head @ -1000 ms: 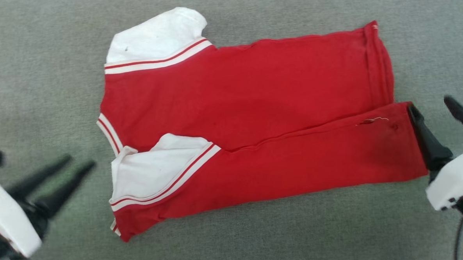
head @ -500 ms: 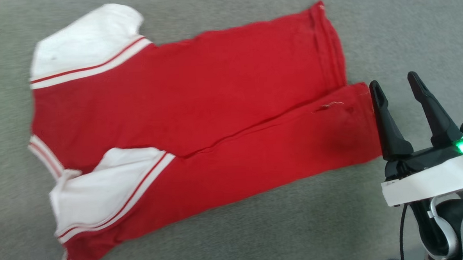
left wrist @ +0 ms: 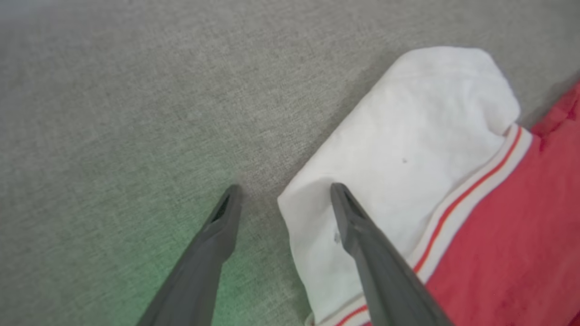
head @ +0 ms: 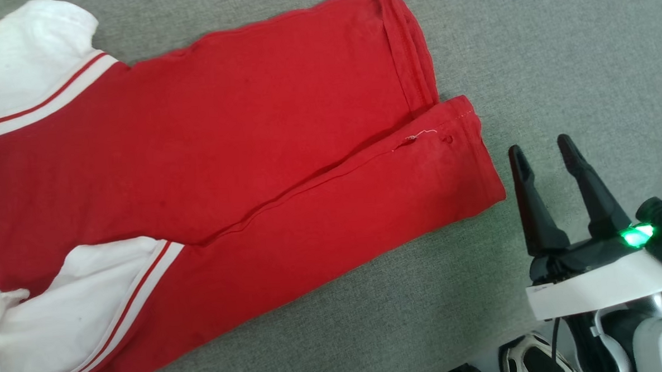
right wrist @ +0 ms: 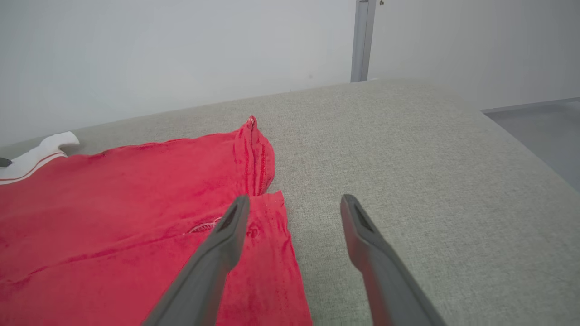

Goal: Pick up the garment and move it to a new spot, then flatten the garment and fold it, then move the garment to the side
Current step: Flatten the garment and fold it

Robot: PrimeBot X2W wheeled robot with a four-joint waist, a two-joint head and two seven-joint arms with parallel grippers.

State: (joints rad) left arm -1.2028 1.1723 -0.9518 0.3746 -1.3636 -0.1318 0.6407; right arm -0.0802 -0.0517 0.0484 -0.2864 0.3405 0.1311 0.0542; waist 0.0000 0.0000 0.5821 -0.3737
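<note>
The red garment (head: 223, 157) lies flat on the grey fabric surface, its near long side folded over onto the body, white sleeve ends (head: 18, 54) toward the left. My right gripper (head: 541, 149) stands open just right of the hem's near corner, touching nothing; the right wrist view shows that hem (right wrist: 267, 213) beside its fingers (right wrist: 226, 235). In the left wrist view my left gripper (left wrist: 283, 190) is open over the edge of a white sleeve (left wrist: 408, 149), one finger (left wrist: 362, 235) above the cloth, the other above bare surface. The black print is hidden.
The grey upholstered surface (head: 526, 43) stretches right of the hem. Its right edge drops to a pale floor (right wrist: 543, 127), and a white wall with a grey upright strip (right wrist: 361, 40) stands behind. A dark and white object (head: 531, 359) lies at the bottom edge of the head view.
The head camera has swung right, so the garment slides left in the picture and the left gripper has left it. The right gripper has pulled back from the hem corner, still open.
</note>
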